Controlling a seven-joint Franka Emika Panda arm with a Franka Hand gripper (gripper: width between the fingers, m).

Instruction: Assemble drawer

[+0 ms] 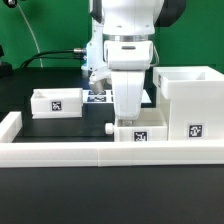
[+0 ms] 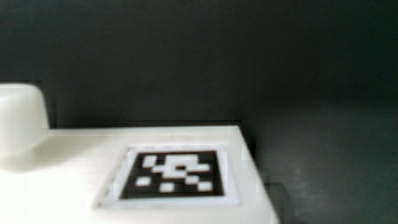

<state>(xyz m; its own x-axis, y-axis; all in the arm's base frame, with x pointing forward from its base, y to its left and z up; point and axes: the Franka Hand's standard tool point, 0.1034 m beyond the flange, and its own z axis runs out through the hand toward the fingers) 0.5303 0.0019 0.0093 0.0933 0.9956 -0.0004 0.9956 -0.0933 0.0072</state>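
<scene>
The Panda's gripper (image 1: 128, 116) hangs over a small drawer tray (image 1: 150, 134) that lies against the border wall (image 1: 60, 152) beside the tall housing (image 1: 190, 95). Only one finger (image 2: 18, 120) shows, so the jaw width cannot be told. The second tray (image 1: 55, 102) sits well apart.

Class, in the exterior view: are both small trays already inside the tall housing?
No: one tray stands at the exterior view's left, the other tray beside the housing, both outside it.

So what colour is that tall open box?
The housing is white, with a black-and-white tag; clearest in the exterior view.
</scene>
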